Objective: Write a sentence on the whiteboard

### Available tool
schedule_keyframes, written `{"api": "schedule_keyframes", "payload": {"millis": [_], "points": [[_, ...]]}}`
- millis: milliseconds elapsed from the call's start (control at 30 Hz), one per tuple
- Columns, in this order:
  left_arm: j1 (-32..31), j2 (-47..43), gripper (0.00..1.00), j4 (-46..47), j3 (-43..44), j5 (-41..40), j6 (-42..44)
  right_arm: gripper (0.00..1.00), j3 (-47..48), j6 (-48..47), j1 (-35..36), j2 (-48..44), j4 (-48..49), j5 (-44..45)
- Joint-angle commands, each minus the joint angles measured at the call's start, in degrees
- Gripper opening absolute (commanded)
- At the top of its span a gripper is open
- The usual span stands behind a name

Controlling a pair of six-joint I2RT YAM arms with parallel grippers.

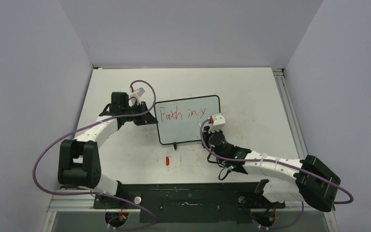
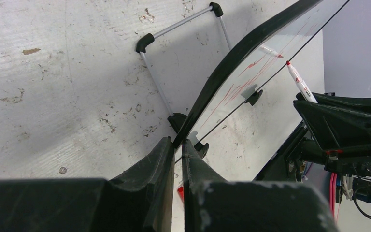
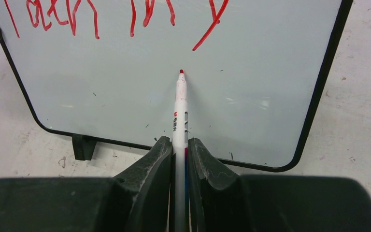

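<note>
The whiteboard [image 1: 188, 130] stands tilted at mid-table, with the sentence [image 1: 181, 114] in red reading "Faith in y". My left gripper [image 1: 151, 119] is shut on the board's left frame edge; in the left wrist view the fingers [image 2: 164, 159] pinch the black frame [image 2: 241, 53]. My right gripper [image 1: 210, 126] is shut on a white red-tipped marker [image 3: 179, 106]. The marker's tip lies just below the tail of the "y" in the sentence [image 3: 77, 14] on the whiteboard [image 3: 101, 87]. I cannot tell whether the tip touches. The marker also shows in the left wrist view [image 2: 300, 83].
A red marker cap [image 1: 167, 160] lies on the tabletop in front of the board. The board's grey wire stand [image 2: 154, 82] rests on the table behind it. Grey walls close in the table on the left, back and right.
</note>
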Motion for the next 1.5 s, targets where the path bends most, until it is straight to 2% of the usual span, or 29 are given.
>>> {"api": "schedule_keyframes", "payload": {"millis": [0,200,467,1467], "points": [[-0.5,-1.9,0.05,0.3,1.9,1.0,0.4,0.05,2.2,-0.9,0.4,-4.1,-1.4,3.2],[-0.5,-2.0,0.05,0.3,1.9,0.8,0.4,0.05,4.4,-4.5,-2.1,-6.7,-2.9,3.5],[-0.5,-1.9,0.05,0.2,1.9,0.7,0.4,0.05,5.7,-7.3,-6.3,-4.9,0.0,1.0],[-0.5,-1.7,0.05,-0.2,2.2,0.5,0.7,0.05,6.1,-8.0,-9.3,0.0,3.1,-3.4]]}}
